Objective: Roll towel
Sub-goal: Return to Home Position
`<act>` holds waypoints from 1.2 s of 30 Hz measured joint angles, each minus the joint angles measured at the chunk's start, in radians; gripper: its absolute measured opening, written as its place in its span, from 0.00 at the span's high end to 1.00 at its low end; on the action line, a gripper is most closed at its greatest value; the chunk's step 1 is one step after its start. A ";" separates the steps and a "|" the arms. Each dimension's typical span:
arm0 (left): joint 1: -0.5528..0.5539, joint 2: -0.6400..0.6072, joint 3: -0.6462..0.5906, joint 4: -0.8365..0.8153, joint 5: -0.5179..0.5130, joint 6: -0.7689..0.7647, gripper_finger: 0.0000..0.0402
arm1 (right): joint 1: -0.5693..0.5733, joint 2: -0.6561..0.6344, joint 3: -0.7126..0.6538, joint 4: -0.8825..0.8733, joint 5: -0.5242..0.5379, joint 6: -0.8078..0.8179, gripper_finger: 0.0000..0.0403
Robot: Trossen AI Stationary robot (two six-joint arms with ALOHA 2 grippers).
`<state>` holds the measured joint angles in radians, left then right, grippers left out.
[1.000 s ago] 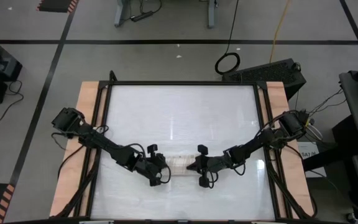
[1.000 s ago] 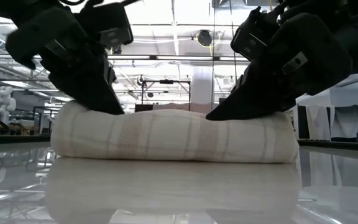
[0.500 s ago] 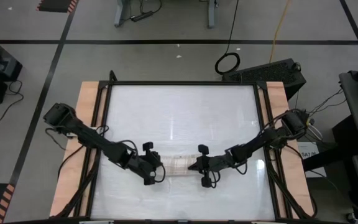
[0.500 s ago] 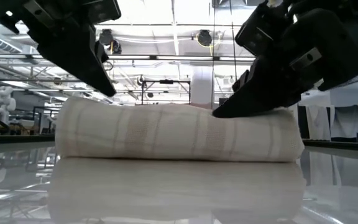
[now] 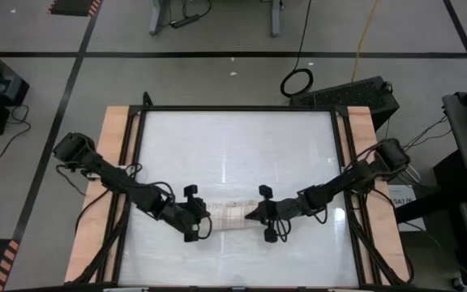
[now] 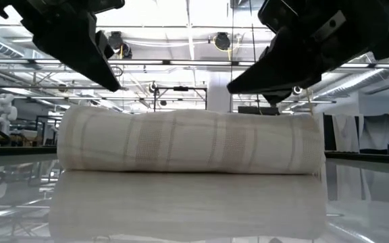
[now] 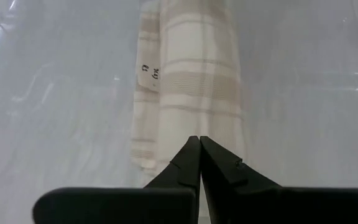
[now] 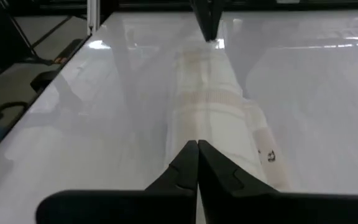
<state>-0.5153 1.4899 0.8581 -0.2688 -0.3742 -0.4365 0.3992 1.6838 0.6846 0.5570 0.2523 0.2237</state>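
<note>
Since the towel (image 6: 188, 142) already lies as a firm roll, we judge the rolling done and the arms about to clear off. Closest to the low camera runs a glossy strip of the white worktop (image 6: 181, 212), which mirrors the roll. The towel rests flat on it, lengthwise across. It sits midway between the worktop's left and right edges and closer to this front edge than to the far one. Its small tag (image 7: 151, 71) shows on the outside of the roll. Just above, one toward each end, hang the left gripper (image 6: 113, 81) and the right gripper (image 6: 242, 82). Each has its fingers pressed together on nothing, and neither touches the cloth. We think that gap is kept so the layers are not dragged loose. Beyond them the worktop runs on to its far edge, with the hall behind.
</note>
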 joint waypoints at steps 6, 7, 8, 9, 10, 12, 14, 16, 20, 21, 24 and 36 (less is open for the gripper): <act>-0.030 0.000 0.000 0.024 -0.027 0.023 0.97 | 0.000 -0.049 0.000 -0.043 -0.042 -0.001 1.00; -0.032 0.000 0.000 0.040 -0.031 0.039 0.97 | 0.000 -0.067 0.001 -0.049 -0.051 -0.001 1.00; -0.033 0.000 0.001 0.057 -0.033 0.059 0.97 | 0.000 -0.089 0.001 -0.067 -0.050 -0.005 1.00; -0.033 0.000 0.001 0.077 -0.038 0.083 0.97 | 0.001 -0.113 0.001 -0.088 -0.049 -0.014 1.00; -0.033 0.000 0.001 0.097 -0.043 0.107 0.97 | 0.002 -0.137 0.001 -0.101 -0.049 -0.027 1.00; -0.029 -0.012 0.002 0.119 -0.054 0.152 0.97 | 0.002 -0.194 0.002 -0.150 -0.047 -0.055 1.00; -0.019 -0.035 0.002 0.141 -0.066 0.188 0.97 | 0.001 -0.255 0.002 -0.208 -0.041 -0.079 1.00; -0.009 -0.072 0.002 0.141 -0.085 0.224 0.97 | 0.001 -0.319 0.002 -0.265 -0.029 -0.108 1.00; 0.008 -0.171 0.002 0.150 -0.107 0.317 0.97 | 0.001 -0.453 0.002 -0.364 0.011 -0.170 1.00; 0.014 -0.197 0.002 0.157 -0.107 0.341 0.97 | 0.000 -0.486 0.002 -0.384 0.011 -0.186 1.00; 0.033 -0.269 0.002 0.164 -0.109 0.403 0.97 | 0.000 -0.577 0.002 -0.452 0.011 -0.233 1.00; 0.123 -0.401 0.001 0.253 -0.033 0.610 0.97 | 0.000 -0.873 -0.056 -0.675 0.038 -0.297 1.00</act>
<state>-0.3919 1.0889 0.8591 -0.0154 -0.4071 0.1736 0.3992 0.8107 0.6285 -0.1181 0.2899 -0.0729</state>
